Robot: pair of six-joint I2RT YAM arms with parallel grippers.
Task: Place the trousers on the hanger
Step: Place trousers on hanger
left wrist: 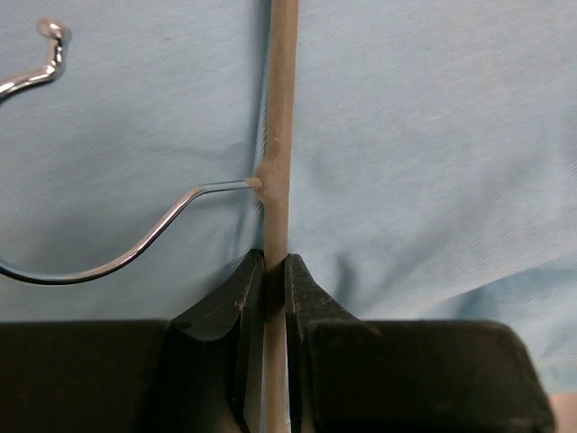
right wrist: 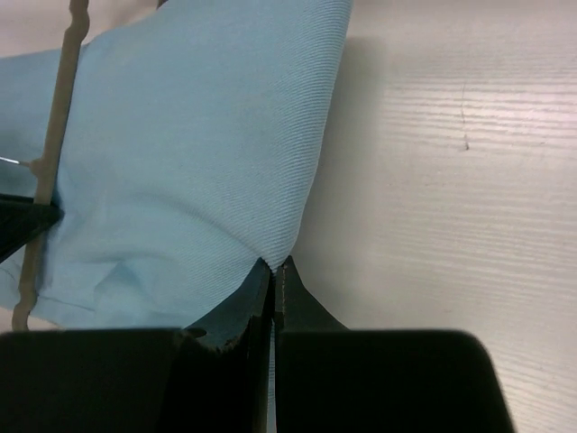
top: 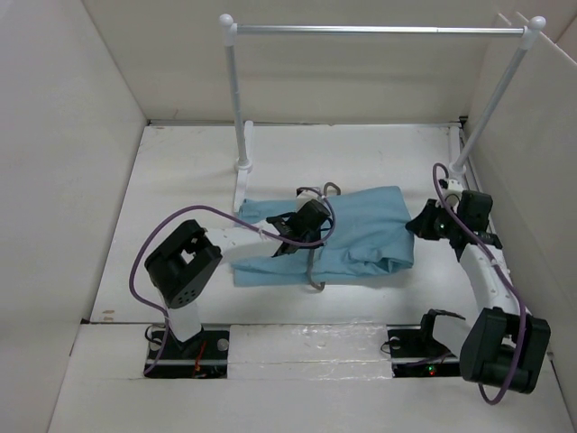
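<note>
The light blue trousers [top: 365, 230] lie spread out in the middle of the white table, their right end lifted, with the thin grey hanger [top: 315, 271] on top of them. The hanger's ends stick out at the cloth's far and near edges. My left gripper [top: 302, 225] rests on the cloth and is shut on the hanger's bar [left wrist: 281, 135] just below the wire hook [left wrist: 135, 255]. My right gripper [top: 424, 225] sits at the right edge of the trousers [right wrist: 189, 153] and is shut on the middle of that edge. In the right wrist view the hanger [right wrist: 56, 135] crosses the cloth at the left.
A white rail [top: 379, 30] on ball-topped posts spans the back of the table; its left foot [top: 241, 185] stands just left of the trousers and its right post [top: 491, 99] rises behind my right arm. White walls enclose the table on three sides.
</note>
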